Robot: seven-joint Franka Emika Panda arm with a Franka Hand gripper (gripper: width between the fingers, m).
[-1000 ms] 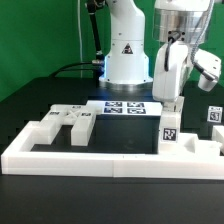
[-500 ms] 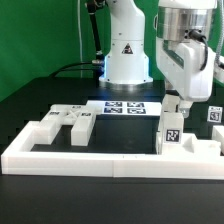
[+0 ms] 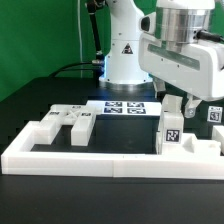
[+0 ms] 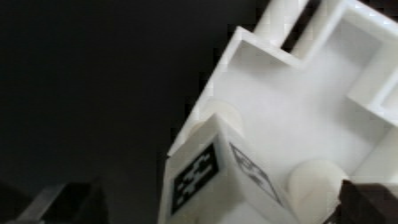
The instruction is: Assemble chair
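The chair is in loose white tagged parts behind the border rail [image 3: 100, 160]. One upright part [image 3: 170, 132] stands at the exterior view's right, and the wrist view shows its tagged top [image 4: 217, 170] and a round peg [image 4: 313, 186]. My gripper [image 3: 178, 104] hangs just above it, open; its dark fingertips [image 4: 57, 204] stand to either side of the part with a gap. A slotted slab [image 3: 72, 120] and a low block [image 3: 44, 130] lie at the left. Another tagged part [image 3: 213, 114] sits at the far right.
The marker board [image 3: 125, 107] lies flat in front of the robot's base [image 3: 125, 60]. A long low white rail runs along the front and turns back at both ends. The table is black, with a green backdrop behind.
The jaws have spread wide off the upright part, which stays standing. The hand has swung round and now fills more of the exterior view's upper right.
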